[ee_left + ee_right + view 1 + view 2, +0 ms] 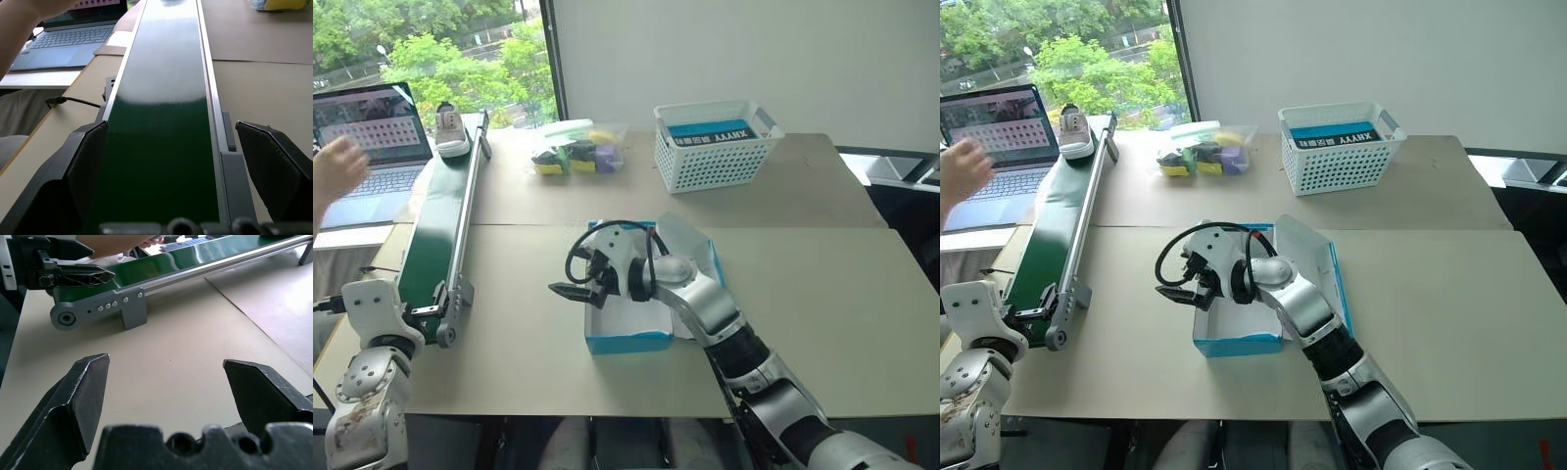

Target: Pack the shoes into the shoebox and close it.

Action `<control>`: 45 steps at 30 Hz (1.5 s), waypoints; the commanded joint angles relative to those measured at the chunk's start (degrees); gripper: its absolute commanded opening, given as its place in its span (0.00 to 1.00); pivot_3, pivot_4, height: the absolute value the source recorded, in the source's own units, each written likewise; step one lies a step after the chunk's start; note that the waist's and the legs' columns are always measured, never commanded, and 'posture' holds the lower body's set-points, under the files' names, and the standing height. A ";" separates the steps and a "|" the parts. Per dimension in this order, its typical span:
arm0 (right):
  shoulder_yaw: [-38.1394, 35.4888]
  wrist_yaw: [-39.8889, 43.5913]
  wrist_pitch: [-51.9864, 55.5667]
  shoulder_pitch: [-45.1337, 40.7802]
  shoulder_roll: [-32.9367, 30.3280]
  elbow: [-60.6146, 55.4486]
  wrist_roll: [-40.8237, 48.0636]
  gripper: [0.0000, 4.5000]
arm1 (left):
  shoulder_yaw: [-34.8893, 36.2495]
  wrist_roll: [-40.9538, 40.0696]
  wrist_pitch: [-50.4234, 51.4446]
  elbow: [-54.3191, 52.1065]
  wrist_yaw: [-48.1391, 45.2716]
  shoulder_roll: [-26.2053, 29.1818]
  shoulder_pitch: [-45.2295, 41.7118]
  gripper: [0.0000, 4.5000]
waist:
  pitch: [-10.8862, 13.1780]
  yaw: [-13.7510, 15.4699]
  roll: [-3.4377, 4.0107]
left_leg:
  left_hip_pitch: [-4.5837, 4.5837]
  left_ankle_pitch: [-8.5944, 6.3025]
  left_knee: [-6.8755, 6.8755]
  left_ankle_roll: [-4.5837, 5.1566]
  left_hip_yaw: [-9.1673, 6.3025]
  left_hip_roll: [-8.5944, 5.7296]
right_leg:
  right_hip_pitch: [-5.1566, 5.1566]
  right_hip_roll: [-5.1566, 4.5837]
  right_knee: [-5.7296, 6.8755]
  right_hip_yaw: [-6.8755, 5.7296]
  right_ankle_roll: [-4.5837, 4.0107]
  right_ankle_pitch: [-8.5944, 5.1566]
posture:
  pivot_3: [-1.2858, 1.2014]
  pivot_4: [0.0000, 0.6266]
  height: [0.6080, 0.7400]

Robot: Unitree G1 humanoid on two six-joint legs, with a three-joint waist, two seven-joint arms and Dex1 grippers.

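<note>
The table [822,294] carries a long green conveyor belt [435,225] on the left, with one shoe [451,131] at its far end, well apart from the shoebox [626,338]. The blue shoebox sits mid-table, lid open; the arm hides much of its inside, and the white floor that shows is bare. The right gripper [576,291] hovers at its left edge, jaws spread and empty. The left gripper [195,147] waits wide and empty at the belt's near end. Packing and closing seem still to come.
</note>
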 commanded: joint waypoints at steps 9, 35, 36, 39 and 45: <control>-2.64 -1.74 -2.74 -3.01 1.38 2.75 -2.80 0.99 | 0.45 -0.18 0.37 -1.30 1.71 -0.76 -0.46 1.00 | 0.00 -0.07 0.00 | 0.00 0.00 -0.01 0.00 0.00 0.00 | -0.01 0.00 0.00 0.01 0.00 0.00 | 0.52 0.24 0.98; -2.98 -2.31 -2.68 -2.67 1.45 2.45 -4.78 0.99 | -0.12 -0.37 1.38 0.52 3.31 -1.71 -2.68 1.00 | 0.00 -0.06 0.00 | -0.01 0.00 -0.02 -0.01 0.01 0.00 | -0.01 0.00 0.00 0.01 0.00 0.00 | 0.52 0.24 0.98; -2.99 -2.32 -2.69 -2.64 1.42 2.41 -4.81 0.99 | -0.14 -0.36 1.44 0.60 3.36 -1.67 -2.78 1.00 | 0.00 -0.06 0.00 | -0.01 0.00 -0.02 -0.01 0.01 0.00 | -0.01 0.01 0.00 0.01 0.00 0.00 | 0.52 0.24 0.98; -3.04 -2.37 -2.53 -2.42 1.43 2.08 -4.76 0.99 | -0.19 -0.44 1.68 0.55 3.33 -1.55 -2.86 1.00 | 0.00 -0.06 0.00 | -0.01 0.00 -0.02 -0.01 0.01 0.00 | -0.01 0.01 0.00 0.01 0.00 0.00 | 0.52 0.24 0.98; -2.82 -2.55 -2.34 -1.60 1.75 1.43 -5.18 0.99 | 0.17 -0.16 2.05 0.75 3.44 -1.20 -2.64 1.00 | 0.00 -0.05 0.00 | -0.01 0.00 -0.02 -0.01 0.01 0.00 | -0.01 0.01 0.00 0.01 0.00 0.00 | 0.52 0.24 0.98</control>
